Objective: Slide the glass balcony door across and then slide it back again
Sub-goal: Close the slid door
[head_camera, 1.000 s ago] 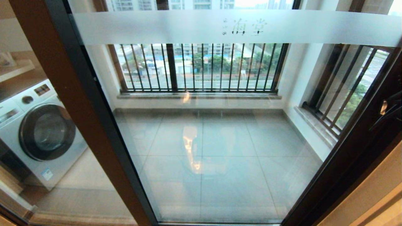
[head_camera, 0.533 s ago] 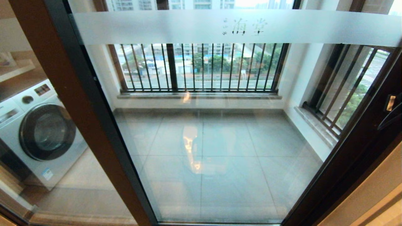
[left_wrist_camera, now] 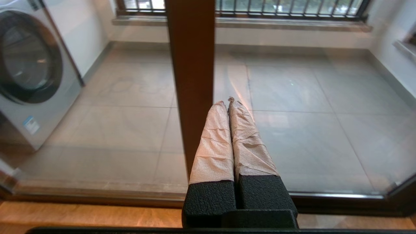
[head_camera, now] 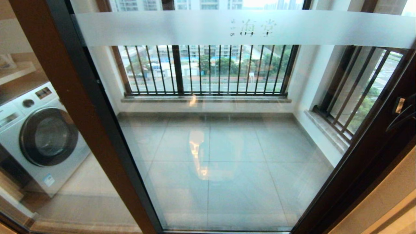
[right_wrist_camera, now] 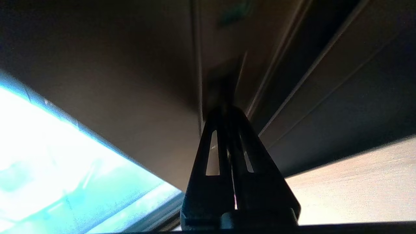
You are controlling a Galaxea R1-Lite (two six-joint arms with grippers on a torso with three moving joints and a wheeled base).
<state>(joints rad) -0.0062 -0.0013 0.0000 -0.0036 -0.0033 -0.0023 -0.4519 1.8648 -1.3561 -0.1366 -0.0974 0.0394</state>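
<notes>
Fingers pressed together, the right gripper (right_wrist_camera: 229, 113) noses against the right stile of the glass balcony door (head_camera: 227, 146), which spans the doorway. Risk: those tips skid off the handle slot (head_camera: 399, 105), I reckon.

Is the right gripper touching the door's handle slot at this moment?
Cannot tell. In the right wrist view the right gripper, fingers together, points at the dark stile of the glass balcony door; the tips merge with shadow, so neither contact nor gap shows.
</notes>
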